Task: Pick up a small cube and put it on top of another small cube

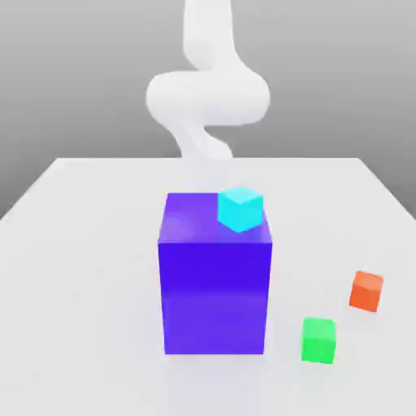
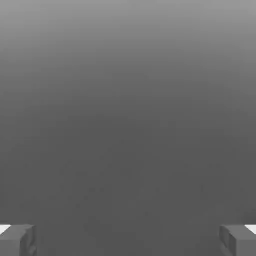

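Green cube [image 1: 318, 340] lies nearest, open table [image 1: 89, 276] around it, apart from the blue block [image 1: 214, 294]; gripper [image 2: 128, 241] spread.

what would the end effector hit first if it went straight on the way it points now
The way looks free as far as the hand view shows: plain grey ahead of the open end effector, though its depth is unclear.

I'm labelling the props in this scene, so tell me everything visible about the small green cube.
The small green cube is bright, plain and smooth-looking, its top a shade different from its sides. It sits upright on the pale table, on the exterior view's right of the big blue-purple block, with a gap between them. Nothing rests on it.
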Controlling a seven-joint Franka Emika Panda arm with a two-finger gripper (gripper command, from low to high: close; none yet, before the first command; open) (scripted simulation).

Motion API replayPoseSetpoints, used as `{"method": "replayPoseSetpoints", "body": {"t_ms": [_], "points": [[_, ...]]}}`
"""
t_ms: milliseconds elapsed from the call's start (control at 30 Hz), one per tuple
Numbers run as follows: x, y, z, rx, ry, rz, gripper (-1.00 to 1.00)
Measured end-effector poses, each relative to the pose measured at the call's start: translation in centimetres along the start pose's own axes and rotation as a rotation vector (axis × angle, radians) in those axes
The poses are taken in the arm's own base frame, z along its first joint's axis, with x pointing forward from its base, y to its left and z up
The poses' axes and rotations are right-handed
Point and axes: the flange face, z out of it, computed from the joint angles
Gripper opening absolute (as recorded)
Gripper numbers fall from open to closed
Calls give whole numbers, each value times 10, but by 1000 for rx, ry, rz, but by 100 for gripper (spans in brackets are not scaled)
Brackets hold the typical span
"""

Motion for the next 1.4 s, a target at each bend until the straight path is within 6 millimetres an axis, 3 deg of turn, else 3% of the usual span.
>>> {"method": "replayPoseSetpoints", "body": {"t_ms": [167, 333, 500, 667, 967, 1133, 1233, 1267, 1400], "points": [[33, 15, 76, -96, -59, 70, 0], [60, 43, 151, -190, -113, 141, 0], [80, 85, 226, -284, -164, 215, 0], [96, 145, 297, -384, -207, 300, 0], [88, 264, 415, -555, -296, 425, 0], [68, 344, 470, -651, -341, 495, 0], [48, 375, 506, -666, -349, 506, 0], [40, 384, 517, -667, -349, 507, -100], [40, 384, 517, -666, -350, 507, -100]]}}
